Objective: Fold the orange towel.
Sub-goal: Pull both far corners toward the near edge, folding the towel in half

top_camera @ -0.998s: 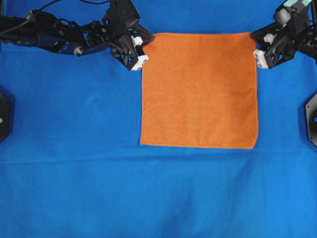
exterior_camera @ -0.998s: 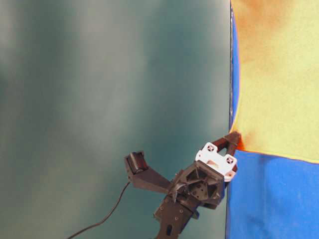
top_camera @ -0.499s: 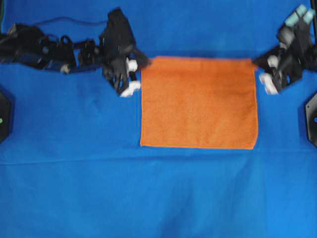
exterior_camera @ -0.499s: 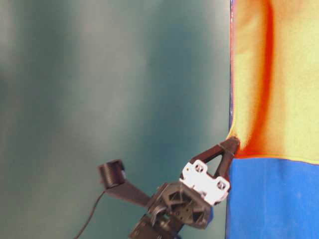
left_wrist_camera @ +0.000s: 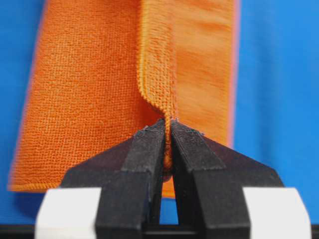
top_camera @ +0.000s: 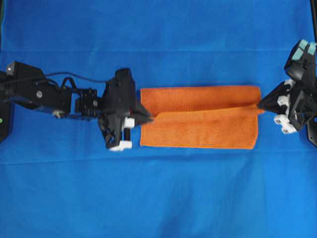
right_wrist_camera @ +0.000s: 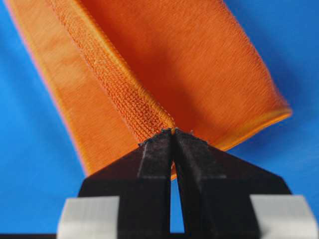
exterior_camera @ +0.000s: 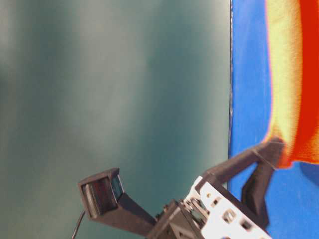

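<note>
Orange towel (top_camera: 198,118) lies on the blue cloth (top_camera: 158,198) btwn the two grippers, drawn into a wide low band w/ a raised edge running across its middle from one set of fingertips to the other. Left gripper (top_camera: 150,118) is clamped tight on the towel's corner: in the left wrist view its black fingers (left_wrist_camera: 144,154) are pressed together w/ only a thin strip of orange hem caught btwn the tips, and the cloth rises from that pinch as a narrow ridge. To one side of those fingers a broad flap of towel spreads flat; to the other side a narrower strip runs away beside the blue.

Right gripper (top_camera: 259,105) likewise pinches the opposite corner. In the right wrist view the fingers (right_wrist_camera: 157,159) meet at the tips on the stitched edge, a slim gap showing lower down btwn them, and the towel fans out beyond the tips in two layers, the upper one curling over w/ its hem bright along the far side.

Table-level view shows a dark finger (exterior_camera: 239,164) reaching up to a lifted orange corner, blurred, blue cloth beside it.

Overhead, both pinched corners sit about level w/ each other, roughly halfway down the towel's visible band; near hem lies straight just below the fingertips, far fold just above
</note>
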Controlling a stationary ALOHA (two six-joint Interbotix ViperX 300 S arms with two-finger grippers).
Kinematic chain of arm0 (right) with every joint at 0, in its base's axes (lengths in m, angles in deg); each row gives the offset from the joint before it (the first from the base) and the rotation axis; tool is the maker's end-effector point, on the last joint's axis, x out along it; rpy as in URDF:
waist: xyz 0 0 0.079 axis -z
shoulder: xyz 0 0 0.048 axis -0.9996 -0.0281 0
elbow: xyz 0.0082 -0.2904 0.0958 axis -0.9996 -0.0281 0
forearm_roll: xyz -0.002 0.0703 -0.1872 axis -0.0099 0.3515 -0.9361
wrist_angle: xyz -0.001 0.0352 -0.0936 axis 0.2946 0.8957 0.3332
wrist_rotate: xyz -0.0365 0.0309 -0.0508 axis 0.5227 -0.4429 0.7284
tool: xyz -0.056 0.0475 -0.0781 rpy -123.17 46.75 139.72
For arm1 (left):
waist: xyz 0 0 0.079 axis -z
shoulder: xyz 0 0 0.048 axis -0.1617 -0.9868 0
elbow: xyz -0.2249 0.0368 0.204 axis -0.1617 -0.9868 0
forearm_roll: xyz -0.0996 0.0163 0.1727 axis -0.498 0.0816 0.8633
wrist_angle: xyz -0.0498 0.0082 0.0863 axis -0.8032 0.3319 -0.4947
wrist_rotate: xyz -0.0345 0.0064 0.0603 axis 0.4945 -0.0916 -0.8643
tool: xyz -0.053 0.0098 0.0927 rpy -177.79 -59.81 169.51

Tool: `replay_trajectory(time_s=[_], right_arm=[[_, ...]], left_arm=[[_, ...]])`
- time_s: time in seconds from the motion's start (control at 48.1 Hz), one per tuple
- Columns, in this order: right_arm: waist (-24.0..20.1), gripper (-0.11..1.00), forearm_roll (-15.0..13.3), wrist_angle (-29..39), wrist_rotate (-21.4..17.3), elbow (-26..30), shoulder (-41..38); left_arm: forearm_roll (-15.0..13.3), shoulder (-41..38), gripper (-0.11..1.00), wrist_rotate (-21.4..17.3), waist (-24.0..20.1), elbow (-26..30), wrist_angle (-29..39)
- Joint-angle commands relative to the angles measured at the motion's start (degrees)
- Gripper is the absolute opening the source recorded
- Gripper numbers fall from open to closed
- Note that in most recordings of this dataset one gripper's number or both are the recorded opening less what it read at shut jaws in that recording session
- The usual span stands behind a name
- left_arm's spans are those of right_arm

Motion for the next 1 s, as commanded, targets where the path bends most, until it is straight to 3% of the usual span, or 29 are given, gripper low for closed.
replay_trajectory(time_s=[0.0, 0.333, 0.894, 0.977], right_arm=[[-3.6, 0.02, 0.2, 0.0, -1.7, 0.5, -1.2], [-12.6, 0.02, 0.2, -2.0, -8.2, 1.2, -7.9], [-16.8, 0.02, 0.4, -4.7, -9.5, 2.4, -13.2], [-16.8, 0.03, 0.4, -4.9, -10.1, 2.4, -13.3]], left_arm=[[0.1, 0.8, 0.01, 0.5, 1.5, 0.2, 0.5], [0.1, -1.1, 0.01, 1.4, 2.5, -0.1, 1.7], [0.1, -4.5, 0.02, 1.1, 2.1, 0.4, 1.2], [0.1, -4.6, 0.10, 1.0, 2.1, 0.5, 1.2]])
